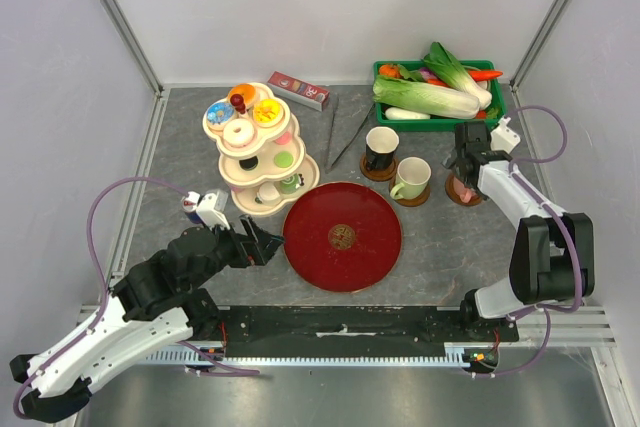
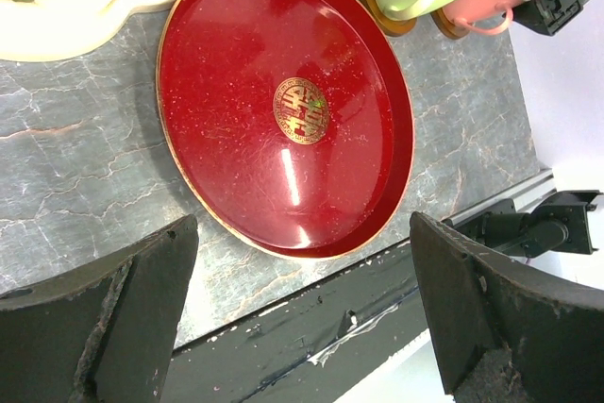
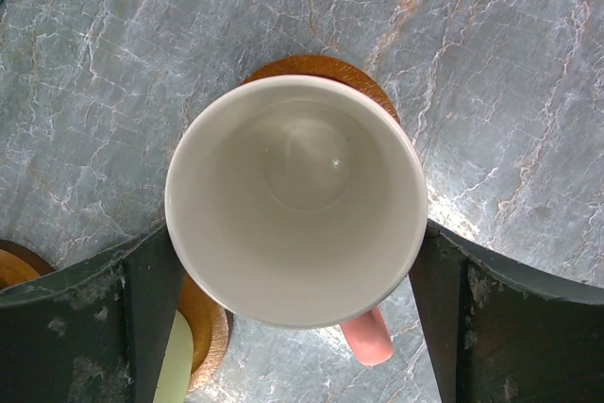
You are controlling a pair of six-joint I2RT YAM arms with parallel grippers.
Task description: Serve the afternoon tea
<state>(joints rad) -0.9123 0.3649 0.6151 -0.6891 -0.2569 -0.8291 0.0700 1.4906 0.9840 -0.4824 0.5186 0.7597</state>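
Pink-handled mug point(image 3: 297, 200) is seen empty on its coaster point(image 3: 311, 68) mid-frame, straddled by the right pincer point(image 3: 294, 231); grip can't be told. Left pincer point(image 2: 302, 224) is spread wide, nothing held.

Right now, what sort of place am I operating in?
Most likely a lab robot cell staged as a tea table: plain white panel walls on aluminium posts, a grey marble-look tabletop, and a tiered stand of toy sweets beside a red tray and mugs.
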